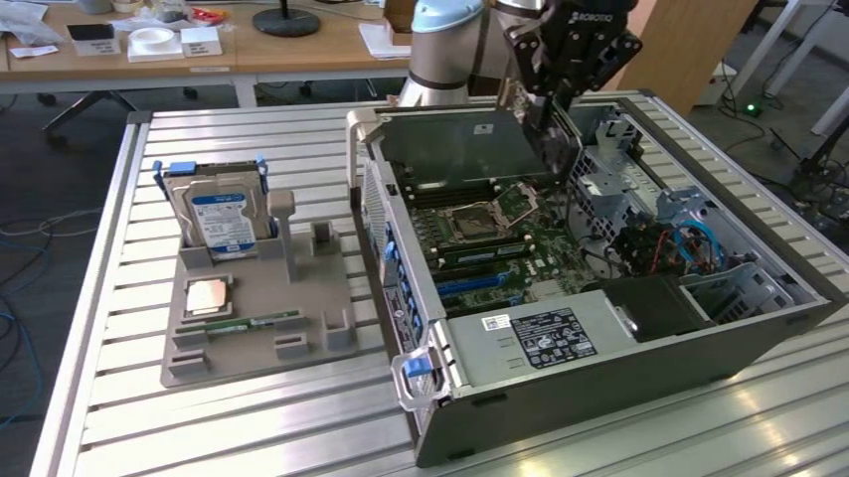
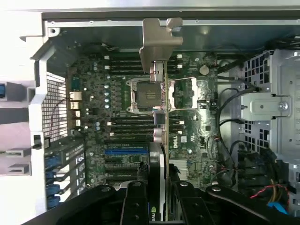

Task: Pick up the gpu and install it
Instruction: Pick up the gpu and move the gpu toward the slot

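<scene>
My gripper [image 1: 551,107] hangs over the far side of the open computer case [image 1: 398,248] and is shut on the gpu [image 1: 458,149], a flat dark green card held clear above the motherboard [image 1: 511,238]. In the wrist view the gpu [image 2: 161,108] appears edge-on, running from between my fingers [image 2: 136,201] out to its silver end bracket [image 2: 157,40] near the case wall. It crosses over the open CPU socket [image 2: 140,96]. The blue expansion slots [image 2: 125,152] lie to one side of the card, on the board below it.
On the slatted table, at the exterior view's left, a grey parts holder [image 1: 298,343] carries a silver hard drive [image 1: 219,219], a RAM stick [image 1: 253,323] and a chip [image 1: 206,296]. Inside the case are the power supply [image 1: 544,338], cables [image 1: 663,248] and a drive cage [image 1: 737,288].
</scene>
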Motion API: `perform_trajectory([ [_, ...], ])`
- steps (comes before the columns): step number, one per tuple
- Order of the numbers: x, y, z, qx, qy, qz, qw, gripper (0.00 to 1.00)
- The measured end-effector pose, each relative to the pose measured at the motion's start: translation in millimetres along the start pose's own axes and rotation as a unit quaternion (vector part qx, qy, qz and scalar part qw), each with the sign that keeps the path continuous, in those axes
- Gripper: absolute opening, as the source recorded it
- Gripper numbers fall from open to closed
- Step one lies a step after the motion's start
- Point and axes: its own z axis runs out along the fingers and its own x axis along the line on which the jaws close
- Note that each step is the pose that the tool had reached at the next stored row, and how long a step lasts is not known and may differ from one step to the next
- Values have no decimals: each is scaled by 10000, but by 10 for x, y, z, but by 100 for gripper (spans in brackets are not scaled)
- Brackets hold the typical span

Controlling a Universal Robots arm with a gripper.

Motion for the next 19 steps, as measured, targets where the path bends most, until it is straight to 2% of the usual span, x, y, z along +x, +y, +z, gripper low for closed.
perform_trajectory([
  [5,-204,10,3,0,0,-1,10000,27],
  [11,-220,12,4,0,0,0,10000,27],
  [13,-257,14,5,-1,0,0,10000,27],
  [19,-519,30,8,0,0,0,10000,27],
])
